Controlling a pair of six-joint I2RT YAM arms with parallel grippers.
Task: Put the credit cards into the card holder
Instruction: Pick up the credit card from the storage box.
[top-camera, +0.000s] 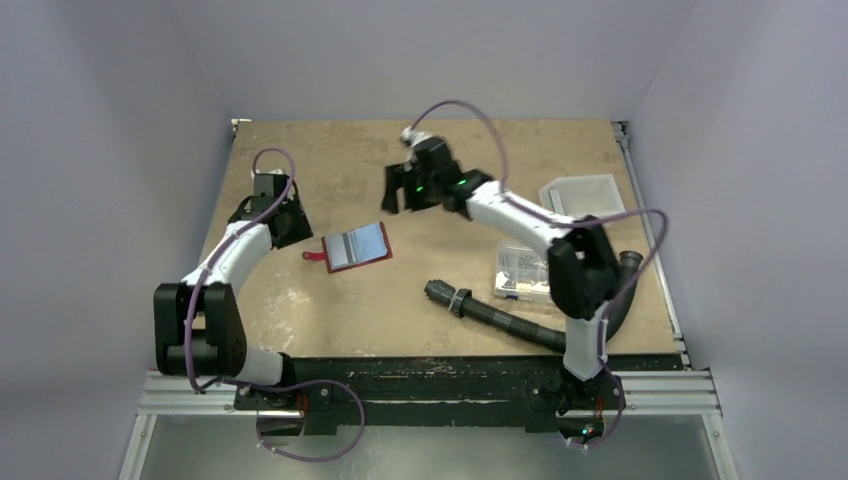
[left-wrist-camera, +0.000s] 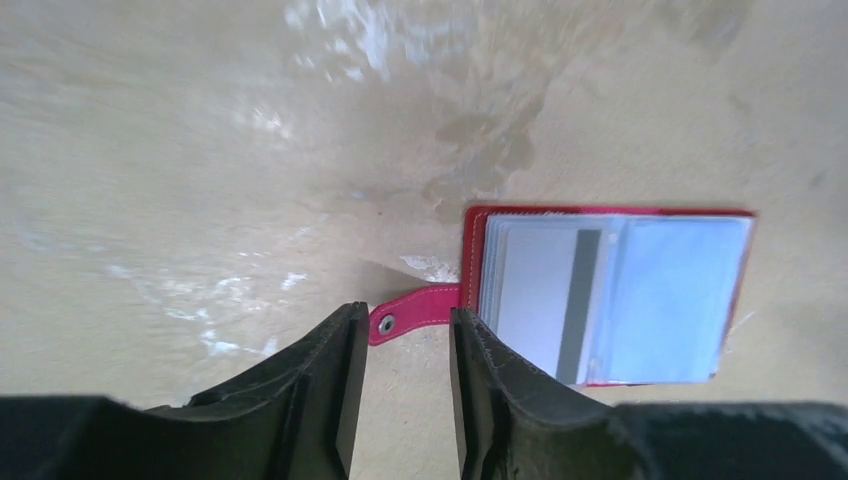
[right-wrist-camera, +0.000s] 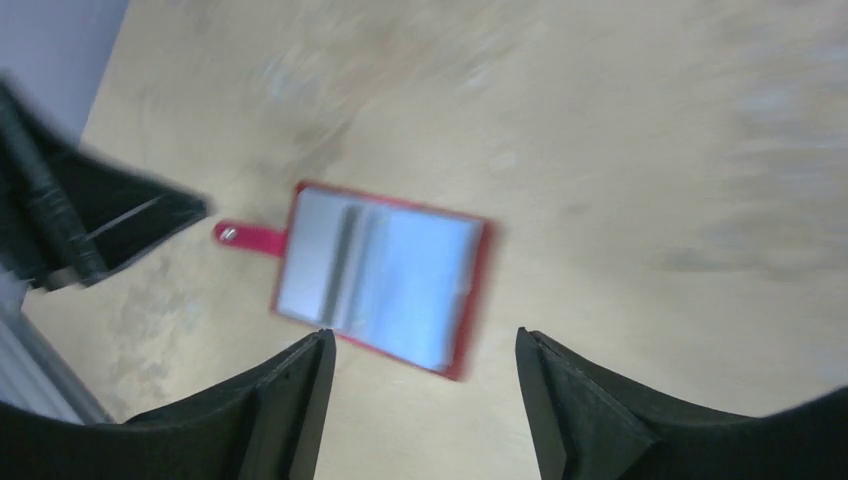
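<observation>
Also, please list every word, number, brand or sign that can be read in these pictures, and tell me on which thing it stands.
No text can be read in any view.
Grey card in the red card holder: only a dark stripe shows, no letters.
Blue card beside it: plain face, no print visible.
Clear compartment box: too small to tell whether it has a label.
</observation>
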